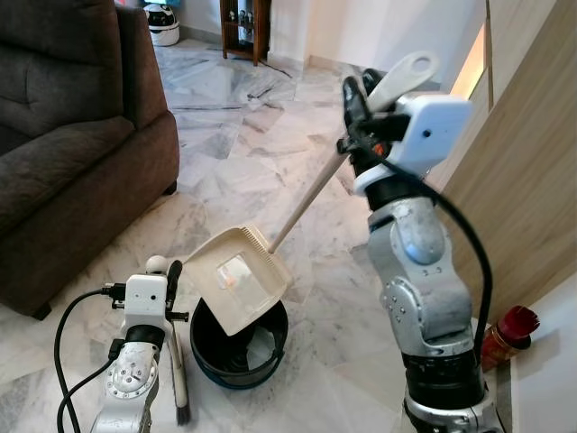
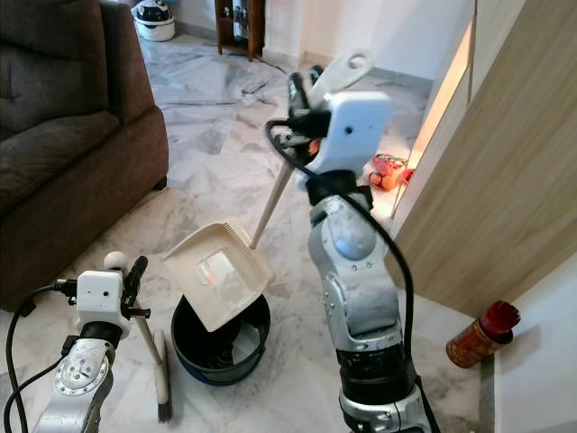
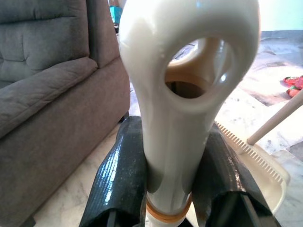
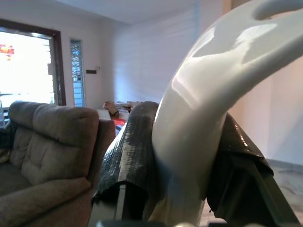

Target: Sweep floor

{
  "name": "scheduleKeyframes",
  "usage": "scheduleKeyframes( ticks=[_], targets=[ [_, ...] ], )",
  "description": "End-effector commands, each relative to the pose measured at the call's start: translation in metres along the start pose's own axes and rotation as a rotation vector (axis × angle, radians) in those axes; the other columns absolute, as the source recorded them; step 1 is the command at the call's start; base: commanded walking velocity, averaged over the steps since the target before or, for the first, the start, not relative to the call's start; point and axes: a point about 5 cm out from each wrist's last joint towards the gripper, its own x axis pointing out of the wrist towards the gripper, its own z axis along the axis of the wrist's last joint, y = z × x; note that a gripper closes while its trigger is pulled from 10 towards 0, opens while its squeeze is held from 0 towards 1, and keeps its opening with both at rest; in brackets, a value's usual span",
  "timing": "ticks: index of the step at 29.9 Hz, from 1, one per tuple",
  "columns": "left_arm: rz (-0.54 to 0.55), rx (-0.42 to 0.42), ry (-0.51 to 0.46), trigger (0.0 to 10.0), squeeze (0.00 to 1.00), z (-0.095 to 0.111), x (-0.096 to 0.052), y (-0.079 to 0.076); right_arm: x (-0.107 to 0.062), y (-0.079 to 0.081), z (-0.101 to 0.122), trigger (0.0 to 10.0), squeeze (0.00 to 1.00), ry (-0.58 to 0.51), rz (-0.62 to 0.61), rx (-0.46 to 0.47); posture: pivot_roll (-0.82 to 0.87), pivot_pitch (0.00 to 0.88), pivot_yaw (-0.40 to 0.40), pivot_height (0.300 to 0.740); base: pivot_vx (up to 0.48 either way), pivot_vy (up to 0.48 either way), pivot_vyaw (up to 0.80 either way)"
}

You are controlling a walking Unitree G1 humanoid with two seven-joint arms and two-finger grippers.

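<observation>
My right gripper (image 1: 363, 95) is raised high and shut on the looped top of a cream dustpan's long handle (image 1: 306, 197). The pan (image 1: 236, 278) hangs tilted over a black round bin (image 1: 239, 356) on the floor, with a pale label stuck on it. Low at the left, my left gripper (image 1: 164, 271) is shut on the cream broom handle (image 3: 184, 94). The broom's dark brush (image 1: 180, 401) rests on the marble beside the bin. In the right wrist view both fingers (image 4: 132, 156) clamp the white handle (image 4: 199, 123).
A brown sofa (image 1: 63, 153) fills the left side. A wooden panel wall (image 1: 532, 180) runs along the right, with a red canister (image 1: 505, 336) at its foot and red toys (image 2: 388, 171) farther back. Marble floor stretches ahead toward a wooden shelf (image 1: 243, 27).
</observation>
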Motion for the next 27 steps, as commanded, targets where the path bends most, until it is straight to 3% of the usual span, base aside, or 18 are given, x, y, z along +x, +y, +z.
scheduleKeyframes(
  ticks=[1,10,16,20,27],
  targets=[
    [-0.003,0.008,-0.028,10.0,0.00,0.005,0.001,0.001,-0.004,0.006,0.016,10.0,0.00,-0.102,0.046,-0.059,0.04,0.077,-0.068,0.740,0.000,0.000,0.00],
    [-0.007,0.009,-0.030,10.0,0.00,0.006,0.001,0.000,-0.015,0.016,0.010,10.0,0.00,-0.131,0.118,-0.141,0.03,0.077,-0.067,0.740,0.000,0.000,0.00],
    [-0.008,0.008,-0.033,10.0,0.00,0.006,0.002,0.000,-0.019,0.026,0.014,10.0,0.00,-0.153,0.141,-0.099,0.04,0.069,-0.068,0.740,0.000,0.000,0.00],
    [-0.007,0.009,-0.036,10.0,0.00,0.007,0.003,0.000,-0.020,0.030,0.015,10.0,0.00,-0.135,0.125,-0.017,0.04,0.065,-0.070,0.740,0.000,0.000,0.00],
    [-0.009,0.006,-0.038,10.0,0.00,0.007,0.003,-0.001,-0.021,0.026,0.023,10.0,0.00,-0.199,0.066,-0.035,0.04,0.061,-0.070,0.740,0.000,0.000,0.00]
  ],
)
